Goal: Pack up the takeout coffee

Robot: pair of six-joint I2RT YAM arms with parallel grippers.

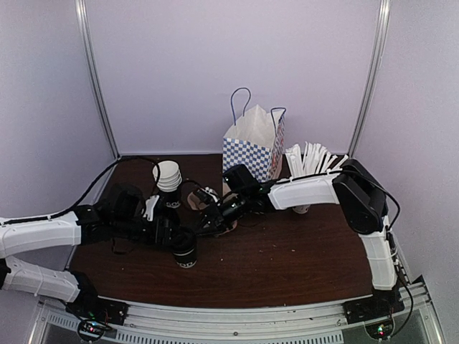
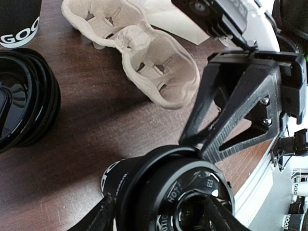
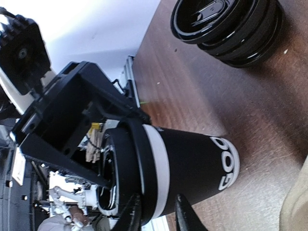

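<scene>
The takeout coffee [image 1: 185, 252] stands upright on the dark table, left of centre: a short black cup [image 3: 192, 163] with pale print and a black lid [image 2: 168, 192]. My left gripper [image 2: 159, 216] reaches in from the left, its fingers opening around the lid. My right gripper [image 3: 156, 216] comes from the right and stands slightly open astride the lid's rim; its black fingers [image 2: 231, 101] slope down onto that rim in the left wrist view.
The blue-checkered paper bag [image 1: 254, 147] stands open at the back centre. A white cup of white sticks [image 1: 308, 161] is to its right, a stack of lidless cups [image 1: 168, 179] to its left. A cardboard cup carrier [image 2: 144, 53] and stacked black lids [image 2: 24, 101] lie near the cup.
</scene>
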